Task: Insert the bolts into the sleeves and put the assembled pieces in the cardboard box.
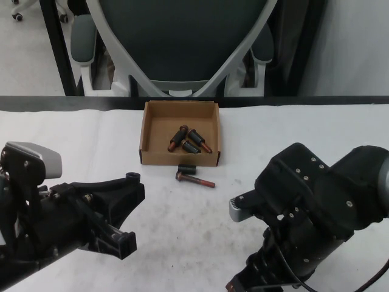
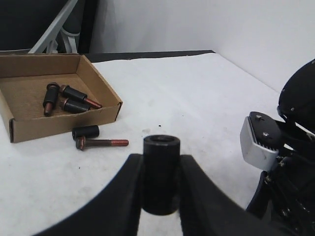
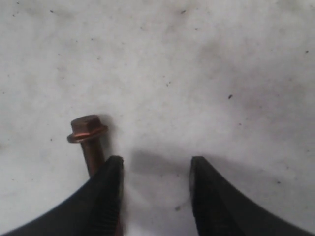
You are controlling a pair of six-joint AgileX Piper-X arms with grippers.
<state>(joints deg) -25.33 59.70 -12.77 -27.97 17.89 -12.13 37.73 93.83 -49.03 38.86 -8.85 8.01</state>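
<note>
Three assembled pieces (image 1: 189,141) in the cardboard box (image 1: 146,129), far centre. With a sleeve (image 2: 161,147) pinched in the left tool (image 2: 161,169), near left, shift the spread right tool (image 3: 156,169) sideways to straddle the bolt (image 3: 88,135) on the worktop (image 3: 221,73), near right; close on the shank.
</note>
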